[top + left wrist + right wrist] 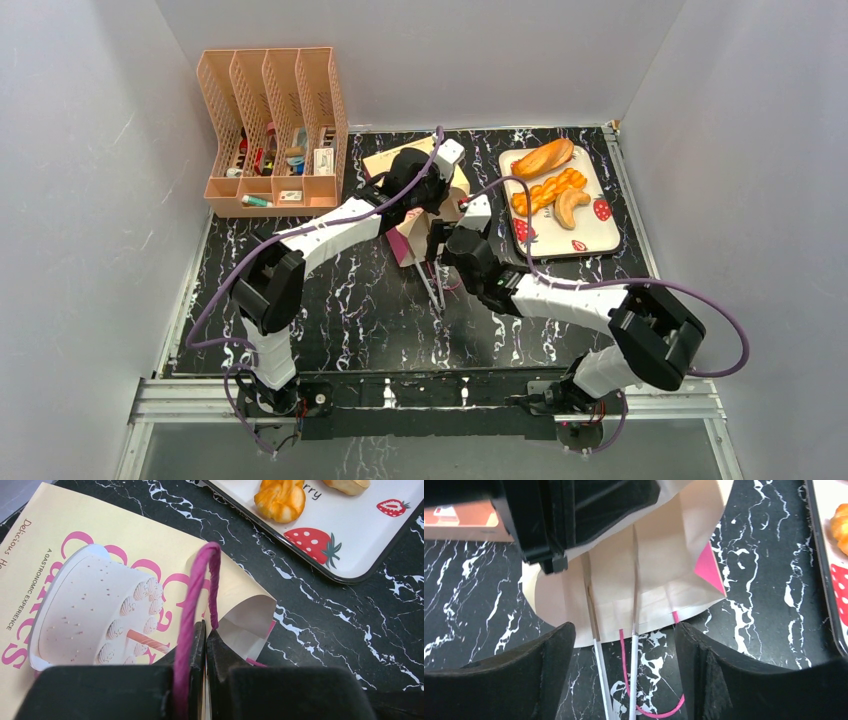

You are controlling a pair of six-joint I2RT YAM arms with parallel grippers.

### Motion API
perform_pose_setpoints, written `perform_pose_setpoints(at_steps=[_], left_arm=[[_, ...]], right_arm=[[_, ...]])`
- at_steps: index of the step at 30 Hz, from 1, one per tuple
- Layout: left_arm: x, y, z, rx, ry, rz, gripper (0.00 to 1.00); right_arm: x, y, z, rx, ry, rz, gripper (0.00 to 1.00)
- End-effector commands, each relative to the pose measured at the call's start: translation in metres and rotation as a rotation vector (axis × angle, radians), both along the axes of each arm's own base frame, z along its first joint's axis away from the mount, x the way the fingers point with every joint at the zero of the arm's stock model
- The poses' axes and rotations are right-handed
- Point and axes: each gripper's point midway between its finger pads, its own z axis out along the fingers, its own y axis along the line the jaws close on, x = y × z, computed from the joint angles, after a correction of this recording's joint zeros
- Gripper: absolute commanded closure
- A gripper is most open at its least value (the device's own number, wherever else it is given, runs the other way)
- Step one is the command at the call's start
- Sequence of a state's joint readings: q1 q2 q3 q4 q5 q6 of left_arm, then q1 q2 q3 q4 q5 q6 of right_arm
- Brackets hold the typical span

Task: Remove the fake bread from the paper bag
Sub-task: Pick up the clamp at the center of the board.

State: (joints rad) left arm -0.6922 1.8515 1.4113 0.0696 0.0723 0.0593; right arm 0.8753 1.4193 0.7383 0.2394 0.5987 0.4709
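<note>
One paper bag (383, 160) lies flat on the black marbled table (350, 310), just beyond its middle. Its long axis runs roughly from 12 o'clock down to 6 o'clock in the overhead view, and the open mouth faces 6 o'clock, toward the arms. Whether any bread is left inside cannot be told, because the visible part of the white interior shows none.

The left gripper (205, 630) sits over the mouth end with its fingers pressed together on a pink string handle (192, 610), which loops up out of the grip. The bag's second handle (649, 712) trails loose on the table at 6 o'clock from the mouth. Two thin pale rods (634, 645), perhaps tongs, lie there too and reach into the opening.

The right gripper (623, 630) is the nearer one for reaching in. It hangs well above the table just short of the mouth with its fingers spread wide, gripping nothing, and the rods lie between them untouched. From it the bag lies at 12 o'clock, so I judge a straight push along the bag's length would carry it inside.

At 3 o'clock from the bag is a white strawberry tray (540, 235) holding three bread pieces: a loaf (545, 158), a braid (547, 190) and a crescent (570, 207). A peach file rack (270, 130) stands at 10 o'clock.
</note>
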Motion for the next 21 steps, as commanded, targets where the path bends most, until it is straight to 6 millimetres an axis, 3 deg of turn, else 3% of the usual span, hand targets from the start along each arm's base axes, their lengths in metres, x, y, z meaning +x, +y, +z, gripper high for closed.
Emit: perform_pose_setpoints(at_steps=[1,4,12,21], left_arm=[[-0.003,-0.011,0.039,-0.061,-0.036,-0.033,1.0],[-0.004,-0.012,0.039,-0.059,-0.032,-0.035,1.0],[-0.005,-0.012,0.036,-0.051,-0.026,-0.037,1.0],[-0.006,-0.01,0.037,-0.051,-0.03,-0.037,1.0]], right_arm=[[-0.004,0.014,-0.004,0.035,-0.031,0.076,0.23],[-0.006,0.014,-0.02,0.018,-0.034,0.075,0.14],[-0.011,0.033,-0.051,-0.112,-0.052,0.072,0.14],[-0.011,0.048,-0.073,-0.115,-0.021,0.099,0.19]])
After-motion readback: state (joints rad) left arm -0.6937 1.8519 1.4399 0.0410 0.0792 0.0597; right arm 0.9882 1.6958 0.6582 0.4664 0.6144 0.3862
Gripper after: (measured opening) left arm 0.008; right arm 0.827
